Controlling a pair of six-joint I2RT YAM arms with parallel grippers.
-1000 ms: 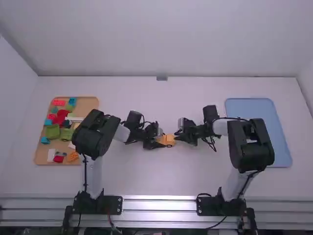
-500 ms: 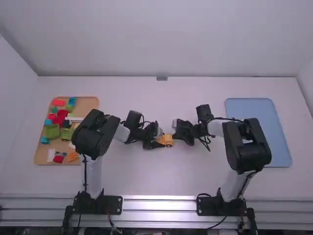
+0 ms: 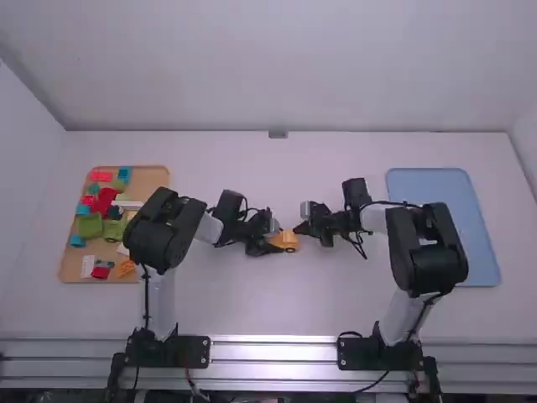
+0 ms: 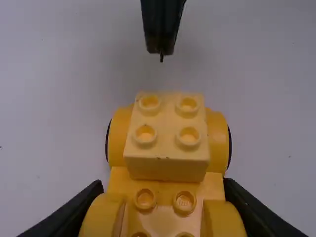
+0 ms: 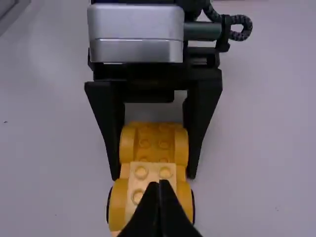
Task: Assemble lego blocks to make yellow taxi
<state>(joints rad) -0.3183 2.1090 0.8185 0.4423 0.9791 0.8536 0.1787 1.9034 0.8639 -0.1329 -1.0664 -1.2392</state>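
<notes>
While the right gripper (image 4: 161,51) has its fingers together, the pale yellow block (image 4: 167,148) lies just left of it, studs up, atop the wheeled base (image 4: 164,212). The base's long axis runs left to right; the left gripper (image 5: 154,173) clamps its near and far sides.

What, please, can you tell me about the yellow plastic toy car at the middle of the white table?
The yellow plastic toy car looks glossy, with rounded sides over dark-edged wheels and raised studs. A paler yellow block with four studs sits on its end facing the right gripper, whose tips are just off it. It is upright, studs up, its other end clamped between the left gripper's fingers.
</notes>
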